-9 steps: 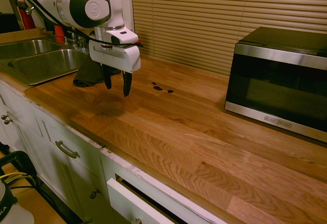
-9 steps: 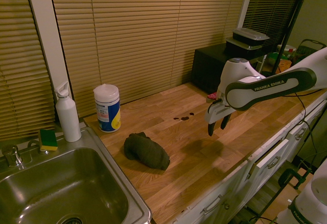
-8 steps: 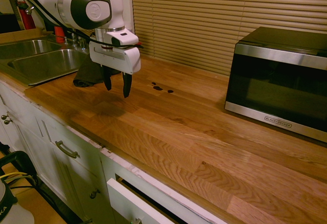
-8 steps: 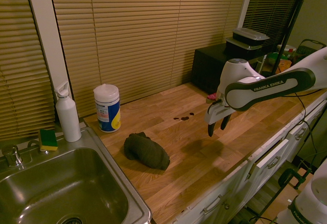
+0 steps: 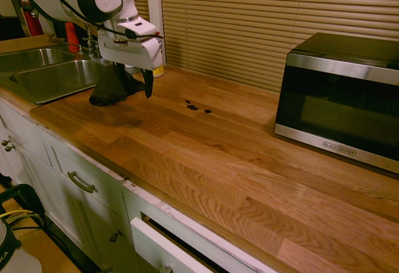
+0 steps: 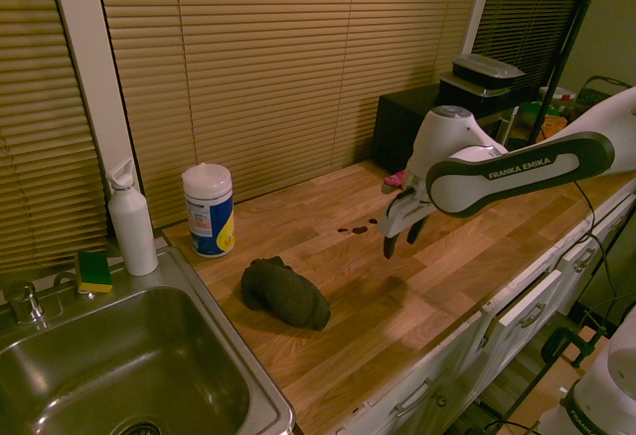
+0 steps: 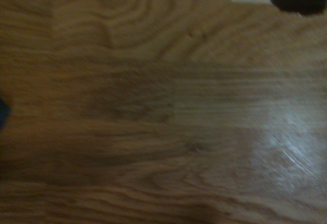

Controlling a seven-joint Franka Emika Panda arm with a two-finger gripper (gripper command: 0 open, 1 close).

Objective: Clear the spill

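In the second exterior view, a two-finger gripper (image 6: 403, 242) hangs just right of the centre of the frame, above a wooden countertop (image 6: 437, 266), its dark fingers spread apart with nothing between them. It ends a white arm (image 6: 527, 167) with black trim that reaches in from the right edge. Just left of the gripper, near the middle of the frame, the spill (image 6: 359, 229) lies on the wood as a few small, dark, flat blotches. Below and left of it rests a crumpled dark grey cloth (image 6: 284, 294). Farther left stands a white-lidded tub (image 6: 209, 211) with a blue and yellow label. A white bottle (image 6: 132, 224) and a green and yellow sponge (image 6: 94, 272) sit by the steel sink (image 6: 129, 365), which fills the lower left. Window blinds (image 6: 298, 68) stretch across the top. In the first exterior view, a black and silver microwave (image 5: 343, 98) stands at the right edge, and a drawer (image 5: 163, 248) sits partly pulled out at the bottom.
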